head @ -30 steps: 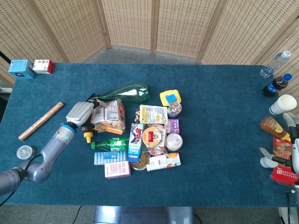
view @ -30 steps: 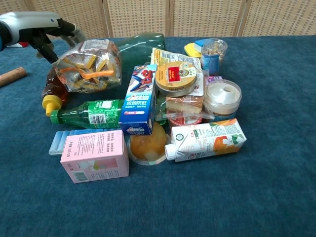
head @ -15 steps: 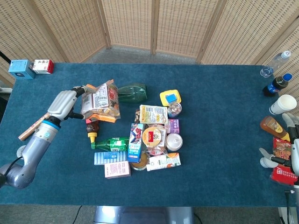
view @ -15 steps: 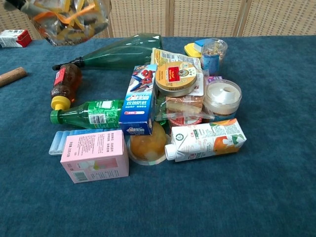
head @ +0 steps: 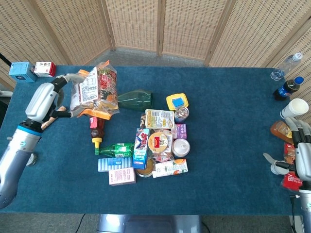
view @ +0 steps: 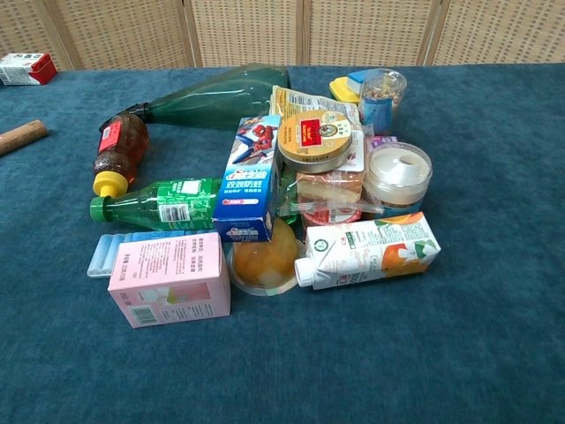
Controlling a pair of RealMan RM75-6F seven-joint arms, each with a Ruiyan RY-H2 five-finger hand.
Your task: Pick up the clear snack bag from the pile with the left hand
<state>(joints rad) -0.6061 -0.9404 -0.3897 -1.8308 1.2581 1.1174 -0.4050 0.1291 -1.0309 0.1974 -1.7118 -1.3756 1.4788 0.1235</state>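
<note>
- The clear snack bag is hanging in the air at the table's left side, up and to the left of the pile and well clear of it. It is a crinkled, see-through pouch showing orange and red snack pieces inside, with a white printed label facing the camera and an orange strip along its lower edge.
- The left hand is gripping the bag by its left edge, fingers curled around the plastic. The chest view is showing neither the hand nor the bag.
- The right hand is hovering at the table's right edge above the bottles and packets there; it looks to be holding nothing, but whether its fingers are spread or curled I cannot tell from this angle.
- Compared with half a second ago, the bag is riding higher and further left, and it has passed out of the top of the chest view.
- The dark green bottle, the brown sauce bottle and the light green bottle are lying uncovered where the bag rested a second ago.
</note>
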